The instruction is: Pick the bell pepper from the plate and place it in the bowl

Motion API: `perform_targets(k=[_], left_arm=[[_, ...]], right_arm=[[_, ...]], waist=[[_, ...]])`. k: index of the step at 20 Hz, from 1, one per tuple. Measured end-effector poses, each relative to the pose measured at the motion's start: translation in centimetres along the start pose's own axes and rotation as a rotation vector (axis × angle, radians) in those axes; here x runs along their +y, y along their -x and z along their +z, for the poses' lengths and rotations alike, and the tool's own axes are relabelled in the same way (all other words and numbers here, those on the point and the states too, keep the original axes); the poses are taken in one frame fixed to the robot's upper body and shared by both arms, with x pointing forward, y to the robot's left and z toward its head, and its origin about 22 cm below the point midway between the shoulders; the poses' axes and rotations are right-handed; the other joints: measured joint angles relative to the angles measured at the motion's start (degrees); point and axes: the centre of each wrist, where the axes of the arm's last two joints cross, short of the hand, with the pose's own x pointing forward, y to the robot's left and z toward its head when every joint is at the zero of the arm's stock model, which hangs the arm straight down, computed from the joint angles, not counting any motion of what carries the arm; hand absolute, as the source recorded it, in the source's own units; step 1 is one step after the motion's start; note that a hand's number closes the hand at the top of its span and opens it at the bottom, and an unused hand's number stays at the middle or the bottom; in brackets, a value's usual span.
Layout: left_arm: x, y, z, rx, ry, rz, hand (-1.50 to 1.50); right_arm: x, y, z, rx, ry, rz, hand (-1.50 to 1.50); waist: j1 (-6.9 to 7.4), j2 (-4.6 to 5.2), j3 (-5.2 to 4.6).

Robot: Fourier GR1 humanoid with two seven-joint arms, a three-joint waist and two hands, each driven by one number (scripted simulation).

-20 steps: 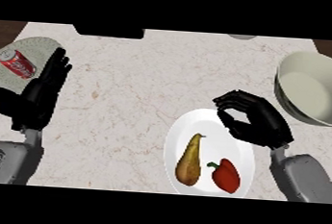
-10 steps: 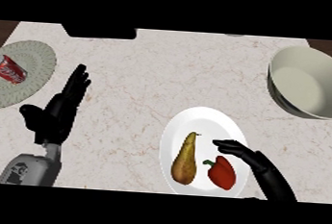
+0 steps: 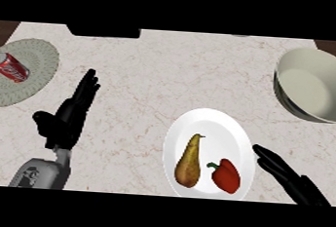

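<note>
Two robot hands over a pale speckled stone desk. Right robot hand (image 3: 291, 177) low at the right edge, fingers straight and close together, holding nothing, tips just beside the white plate's (image 3: 212, 124) right rim. Red bell pepper (image 3: 225, 175) lying on that plate, near those fingertips but apart from them, next to a yellow-brown pear (image 3: 189, 161). Left robot hand (image 3: 68, 115) resting open at the left, fingers up. Farther out: grey bowl (image 3: 317, 90) at upper right; red soda can (image 3: 9, 67) on a pale ribbed plate (image 3: 38, 54) at upper left; dark object (image 3: 103, 31) at the far edge.
</note>
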Motion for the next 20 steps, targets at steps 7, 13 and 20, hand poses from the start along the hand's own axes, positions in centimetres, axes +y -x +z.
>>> perform_targets(k=[7,13,20], left_arm=[[-0.8,-0.2,0.3,-0.003,0.009,-0.007,0.00],[-0.6,-0.1,0.2,-0.002,0.018,-0.003,0.00],[-0.6,-0.6,-0.2,-0.006,0.014,-0.005,0.00]], right_arm=[[-1.3,-2.7,-1.6,0.180,-0.111,0.078,-1.50],[-0.6,-2.3,-2.8,0.347,-0.235,0.153,-1.50],[0.0,-1.0,-3.0,0.434,-0.325,0.181,-1.50]], waist=[[0.80,0.14,-0.02],[1.14,0.22,0.00],[0.90,0.19,0.05]])
